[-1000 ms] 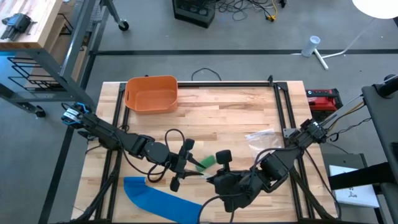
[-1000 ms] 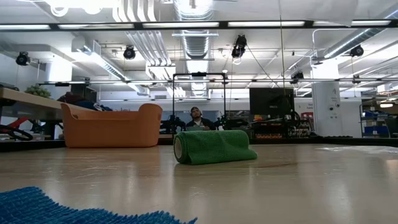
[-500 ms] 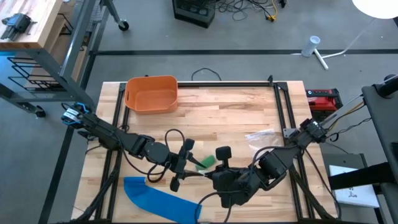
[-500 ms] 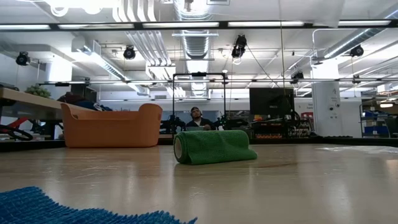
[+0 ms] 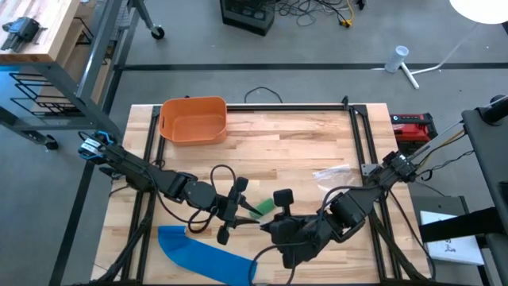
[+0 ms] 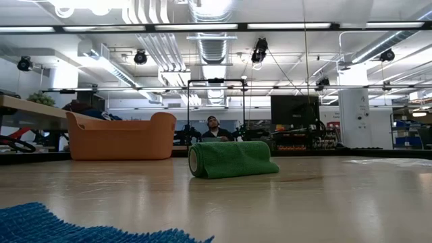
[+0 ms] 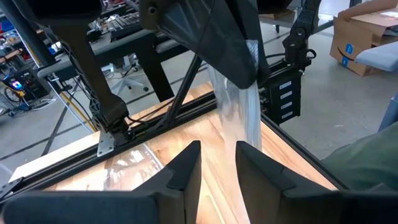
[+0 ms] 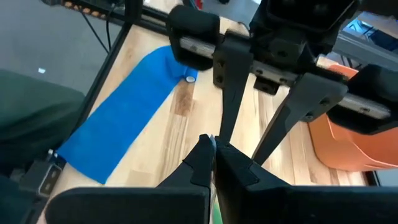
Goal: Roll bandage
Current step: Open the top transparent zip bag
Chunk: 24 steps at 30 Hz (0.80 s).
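A green rolled bandage [image 5: 262,206] lies on its side on the table [image 5: 302,143], also in the low view [image 6: 233,159]. A blue bandage [image 5: 202,253] lies flat and unrolled near the front edge. Both grippers meet above the table beside the green roll, out of the low view. My right gripper [image 8: 212,144] is shut on a strip of clear film [image 7: 241,109]. My left gripper [image 7: 216,152] faces it, open, with the film's lower end between or just beyond its fingertips. Whether it touches the film, I cannot tell. My right gripper pinches the clear film by its upper end [image 7: 227,84] between its two shut fingers. The fingers slant down from the table's right side. The film hangs below them, clear of the table, toward my left gripper's fingers [image 7: 186,168].
An orange basket [image 5: 193,119] stands at the far left of the table. A clear plastic bag [image 5: 333,175] lies at the right. Black frame rails [image 5: 361,135] run along the table's sides. A person sits in the room behind the table [image 6: 212,125].
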### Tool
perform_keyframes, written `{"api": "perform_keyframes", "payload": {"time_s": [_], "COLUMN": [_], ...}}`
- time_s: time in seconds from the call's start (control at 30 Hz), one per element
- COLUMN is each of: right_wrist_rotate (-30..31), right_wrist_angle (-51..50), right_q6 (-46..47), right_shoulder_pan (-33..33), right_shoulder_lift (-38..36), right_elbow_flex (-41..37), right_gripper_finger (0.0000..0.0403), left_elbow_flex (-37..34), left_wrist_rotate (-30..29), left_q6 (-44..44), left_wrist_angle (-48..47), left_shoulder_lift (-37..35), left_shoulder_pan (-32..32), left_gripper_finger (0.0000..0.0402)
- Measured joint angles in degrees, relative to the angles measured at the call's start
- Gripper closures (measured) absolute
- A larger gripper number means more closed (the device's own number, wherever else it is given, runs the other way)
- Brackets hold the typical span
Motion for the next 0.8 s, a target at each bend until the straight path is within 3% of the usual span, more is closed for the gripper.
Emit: {"api": "perform_keyframes", "payload": {"time_s": [0.33,0.8], "right_wrist_rotate": [0.0,0.5], "right_wrist_angle": [-2.7,1.2], "right_q6": [1.2,-2.6], "right_shoulder_pan": [0.0,-0.4], "right_shoulder_lift": [0.0,0.0], "right_elbow_flex": [0.0,0.0], "right_gripper_finger": [0.0401,0.0401], "left_elbow_flex": [0.0,0.0], "left_wrist_rotate": [0.0,0.0], "left_q6": [0.0,0.0], "left_wrist_angle": [0.0,0.0], "left_shoulder_lift": [-0.3,-0.4], "left_shoulder_pan": [-0.1,-0.1], "left_gripper_finger": [0.0303,0.0278]}}
